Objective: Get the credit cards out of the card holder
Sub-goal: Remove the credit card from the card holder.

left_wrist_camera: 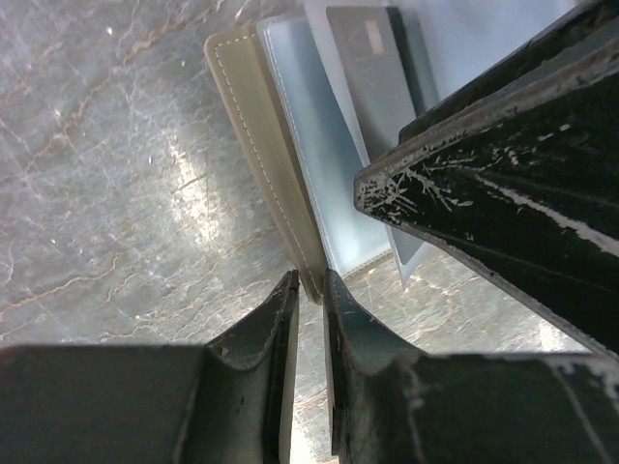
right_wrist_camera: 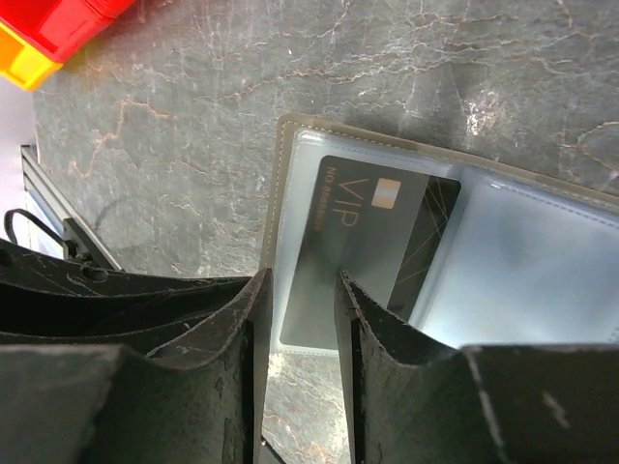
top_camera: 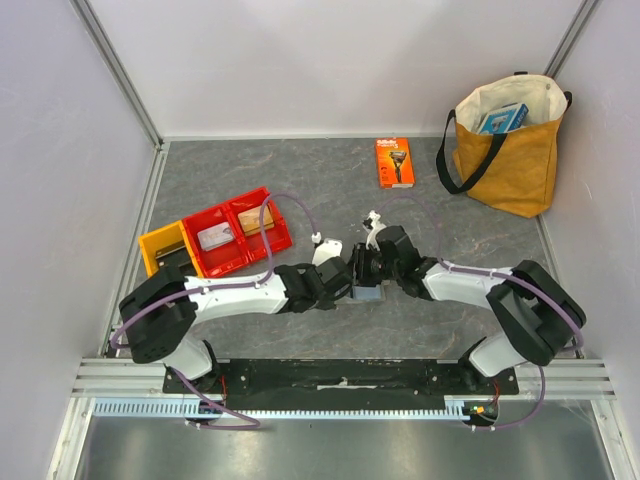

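Your left pincer (left_wrist_camera: 309,290) has its jaws drawn nearly together on the bottom corner of the card holder (left_wrist_camera: 261,145), clamping the stitched grey cover edge. Your right pincer (right_wrist_camera: 305,290) sits just across from it, tips down at the near edge of the holder's light blue inside. A narrow gap shows between its jaws, and you cannot tell whether they grip anything.

The holder lies open at the middle of the bench (left_wrist_camera: 97,193), between the 2 arms. 1 black credit card (right_wrist_camera: 377,232), marked VIP, sits tucked in a clear pocket, its lower end right at the right pincer's tips.

Farther left stand 2 red bins (top_camera: 205,216) with a yellow bin (top_camera: 158,246) touching them. Toward the back lies an orange razor package (top_camera: 393,162). In the far right corner stands a tan bag (top_camera: 510,170) holding a blue box (top_camera: 502,118).
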Robot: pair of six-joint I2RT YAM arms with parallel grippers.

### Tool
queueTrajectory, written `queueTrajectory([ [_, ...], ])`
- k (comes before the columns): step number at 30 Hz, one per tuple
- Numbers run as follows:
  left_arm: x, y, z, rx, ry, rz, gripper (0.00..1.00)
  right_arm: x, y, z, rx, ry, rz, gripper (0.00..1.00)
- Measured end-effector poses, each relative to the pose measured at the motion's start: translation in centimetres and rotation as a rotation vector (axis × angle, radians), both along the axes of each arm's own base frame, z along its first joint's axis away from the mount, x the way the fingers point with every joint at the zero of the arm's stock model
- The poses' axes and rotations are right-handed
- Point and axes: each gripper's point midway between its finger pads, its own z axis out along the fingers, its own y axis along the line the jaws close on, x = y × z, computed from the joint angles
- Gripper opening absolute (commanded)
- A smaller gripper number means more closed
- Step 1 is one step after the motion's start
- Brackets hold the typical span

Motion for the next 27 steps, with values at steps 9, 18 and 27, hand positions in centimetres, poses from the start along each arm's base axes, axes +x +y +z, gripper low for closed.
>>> queueTrajectory([
  [9,-1.1,1.6,0.3,-0.066,0.01,0.054,0.36,-0.2,1.0,-1.8,-0.036,0.043,0.028,0.52],
  [18,-0.4,0.3,4.0,-0.236,-0.035,0.071,0.33,1.4,0.6,1.3,-0.064,-0.069,0.02,0.52],
  [27,1.8,-2.0,6.0,-0.347,-0.018,0.074,0.23,2.5,-1.3,1.1,-0.109,-0.081,-0.035,0.46],
])
